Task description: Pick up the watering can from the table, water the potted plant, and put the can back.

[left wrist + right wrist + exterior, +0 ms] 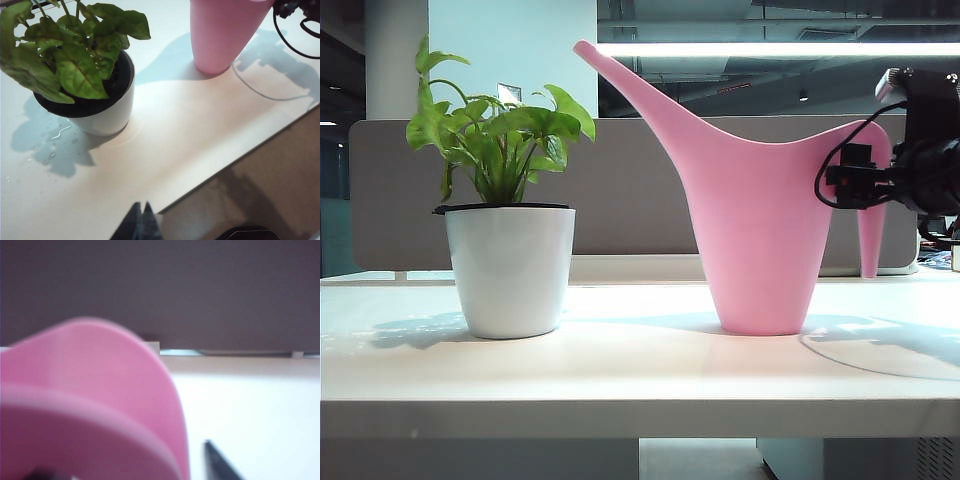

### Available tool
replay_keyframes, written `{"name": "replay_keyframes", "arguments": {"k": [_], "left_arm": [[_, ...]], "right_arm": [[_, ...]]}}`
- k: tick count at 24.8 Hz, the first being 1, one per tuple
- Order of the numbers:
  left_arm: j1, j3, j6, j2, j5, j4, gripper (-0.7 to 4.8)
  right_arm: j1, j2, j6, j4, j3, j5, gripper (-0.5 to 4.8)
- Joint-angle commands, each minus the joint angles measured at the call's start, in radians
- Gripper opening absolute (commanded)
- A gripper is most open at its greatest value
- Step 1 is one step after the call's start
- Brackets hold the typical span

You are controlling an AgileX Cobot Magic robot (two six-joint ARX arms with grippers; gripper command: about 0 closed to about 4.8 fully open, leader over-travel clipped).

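The pink watering can [760, 230] stands upright on the white table [640, 370], its spout pointing up toward the potted plant [508, 270] at the left. My right gripper [860, 175] is at the can's arched handle. In the right wrist view the handle [100, 390] lies between the fingers of the right gripper [125, 460], and one dark finger [215, 455] stands clear of the pink; the jaws are open. In the left wrist view the left gripper [141, 207] hangs shut and empty over the table's front edge, away from the plant [80, 75] and the can [225, 35].
Water drops and a small puddle [55, 135] lie on the table beside the pot. A black cable [290, 45] hangs from the right arm near the can. A grey partition [640, 200] runs behind the table. The table's front edge [240, 155] drops to brown floor.
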Motion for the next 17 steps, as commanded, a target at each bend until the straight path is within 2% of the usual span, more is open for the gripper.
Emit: {"name": "replay_keyframes", "arguments": {"k": [1, 7, 8, 9, 11, 14, 17], "left_arm": [[0.002, 0.003, 0.0, -0.002, 0.003, 0.009, -0.05], [0.002, 0.003, 0.0, -0.002, 0.003, 0.009, -0.05], [0.002, 0.003, 0.0, -0.002, 0.003, 0.009, -0.05], [0.002, 0.003, 0.0, -0.002, 0.003, 0.009, -0.05], [0.002, 0.003, 0.0, -0.002, 0.003, 0.009, -0.05], [0.002, 0.003, 0.0, -0.002, 0.003, 0.009, -0.05], [0.002, 0.003, 0.0, -0.002, 0.003, 0.01, -0.05]], "right_arm": [[0.001, -0.043, -0.014, 0.011, -0.041, -0.008, 3.42], [0.0, -0.206, -0.027, -0.087, -0.151, -0.008, 3.29], [0.0, -0.235, -0.027, -0.089, -0.172, -0.006, 2.84], [0.0, -0.267, -0.027, -0.094, -0.192, 0.005, 1.96], [0.0, -0.326, -0.027, -0.119, -0.224, 0.05, 0.52], [0.0, -0.422, -0.027, -0.156, -0.271, 0.07, -0.04], [0.001, -0.529, -0.025, -0.262, -0.307, 0.064, -0.05]]}}
